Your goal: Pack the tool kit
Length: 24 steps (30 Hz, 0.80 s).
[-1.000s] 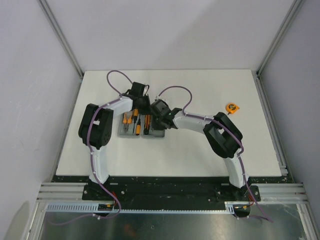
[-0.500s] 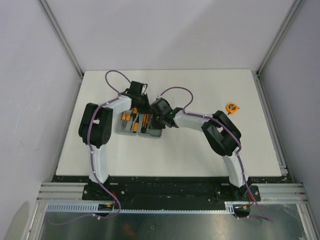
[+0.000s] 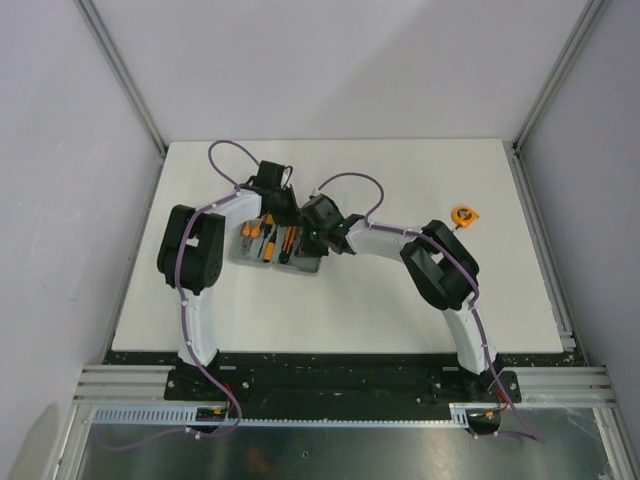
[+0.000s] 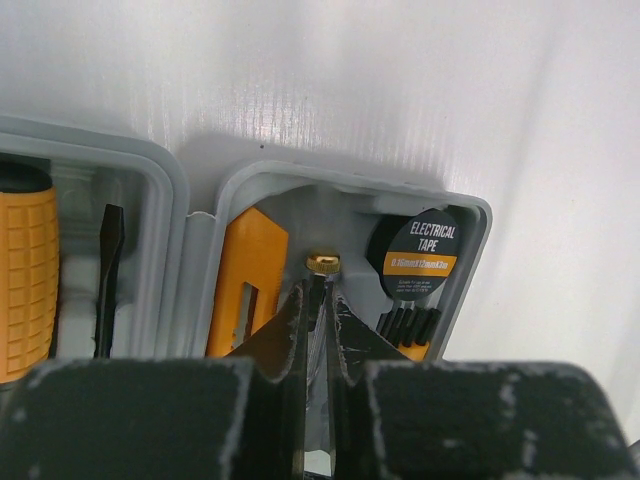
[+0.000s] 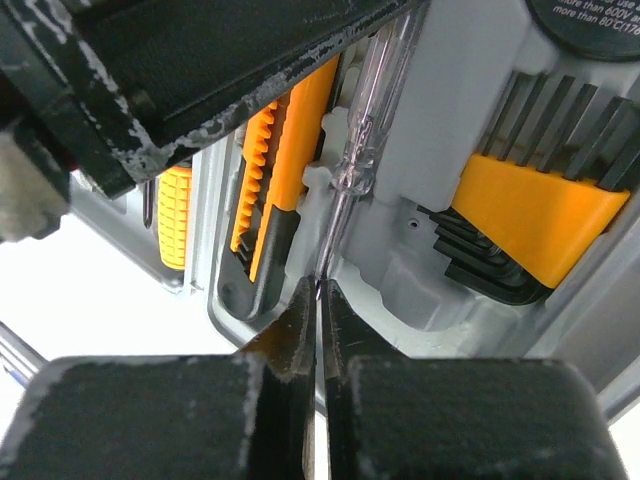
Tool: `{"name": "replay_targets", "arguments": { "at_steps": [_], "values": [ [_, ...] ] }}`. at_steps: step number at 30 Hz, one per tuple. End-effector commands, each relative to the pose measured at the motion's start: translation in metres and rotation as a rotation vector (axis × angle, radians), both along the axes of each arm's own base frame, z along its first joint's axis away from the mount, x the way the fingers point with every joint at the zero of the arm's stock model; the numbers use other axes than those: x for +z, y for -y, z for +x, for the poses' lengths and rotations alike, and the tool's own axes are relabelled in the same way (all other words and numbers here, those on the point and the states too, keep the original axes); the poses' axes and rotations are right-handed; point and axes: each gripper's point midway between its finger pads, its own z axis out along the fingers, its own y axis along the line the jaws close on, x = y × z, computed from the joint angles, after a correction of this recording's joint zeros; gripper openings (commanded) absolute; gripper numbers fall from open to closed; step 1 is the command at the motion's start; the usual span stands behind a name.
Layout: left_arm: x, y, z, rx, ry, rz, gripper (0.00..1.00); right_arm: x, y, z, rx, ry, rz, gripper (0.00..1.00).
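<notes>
The tool kit's grey case point(image 3: 311, 266) lies open mid-table, holding orange-and-black tools. My left gripper point(image 4: 322, 285) is shut on a clear-handled screwdriver point(image 5: 362, 140), just below its brass cap point(image 4: 322, 262), over the case's right half point(image 4: 470, 215). My right gripper point(image 5: 318, 288) is shut, and the screwdriver's metal tip meets the seam of its fingertips. I cannot tell whether the tip is pinched or only touched. The screwdriver runs along a moulded slot between the orange knife point(image 5: 280, 160) and the hex keys point(image 5: 535, 205). The orange tape measure point(image 3: 464, 215) sits loose on the table, far right.
A roll of electrical tape point(image 4: 420, 256) sits in the case's corner. A fat orange screwdriver handle point(image 4: 25, 280) lies among other tools in the left half. The left gripper's finger point(image 5: 220, 60) crosses the top of the right wrist view. Both arms crowd over the case point(image 3: 280, 250); white table surrounds it.
The case has slid a little left and turned slightly. Both grippers shifted left with it and stayed shut.
</notes>
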Motion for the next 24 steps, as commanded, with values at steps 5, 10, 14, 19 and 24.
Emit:
{"name": "replay_targets", "arguments": {
  "at_steps": [5,10,14,19,24],
  "values": [
    [-0.057,-0.015,-0.029,0.021,-0.152,0.099,0.00,-0.128,0.115,-0.084,0.132,-0.167,-0.623,0.00],
    [-0.055,-0.015,-0.032,0.018,-0.154,0.089,0.00,-0.116,0.109,-0.080,0.213,-0.057,-0.607,0.00],
    [-0.052,-0.014,-0.035,0.015,-0.158,0.078,0.00,-0.104,0.100,-0.078,0.267,0.001,-0.528,0.00],
    [-0.049,-0.011,-0.037,0.008,-0.160,0.062,0.00,-0.086,0.080,-0.064,0.293,0.062,-0.392,0.00],
    [-0.045,-0.009,-0.038,0.006,-0.159,0.049,0.00,-0.048,0.062,-0.034,0.193,0.094,-0.209,0.00]
  ]
}}
